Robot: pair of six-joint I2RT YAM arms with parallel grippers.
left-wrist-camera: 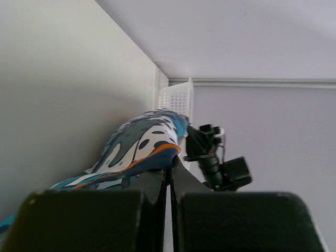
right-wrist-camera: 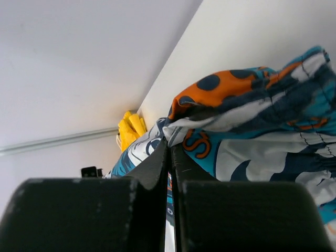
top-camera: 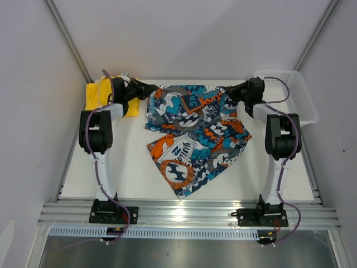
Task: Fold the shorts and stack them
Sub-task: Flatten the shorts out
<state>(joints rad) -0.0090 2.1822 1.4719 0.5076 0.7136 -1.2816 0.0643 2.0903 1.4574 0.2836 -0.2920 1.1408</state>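
Printed shorts [top-camera: 195, 134] — soft, light, likely sagging when lifted — are lying on the desk [top-camera: 120, 167], the left pincer [top-camera: 152, 87] and right pincer [top-camera: 226, 90] each pinching a far corner, the likeliest hold for folding; yellow shorts [top-camera: 96, 96] are sitting far-left.

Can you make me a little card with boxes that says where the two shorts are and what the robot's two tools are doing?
printed pair: teal, orange, black and white printed cloth shorts, spread rumpled on the middle of the white table
yellow pair: plain yellow cloth shorts, far left corner, partly behind the left arm
left tool: shut on the printed pair's far left edge
right tool: shut on its far right edge
basket: white plastic mesh basket, far right corner
stacked: not yet
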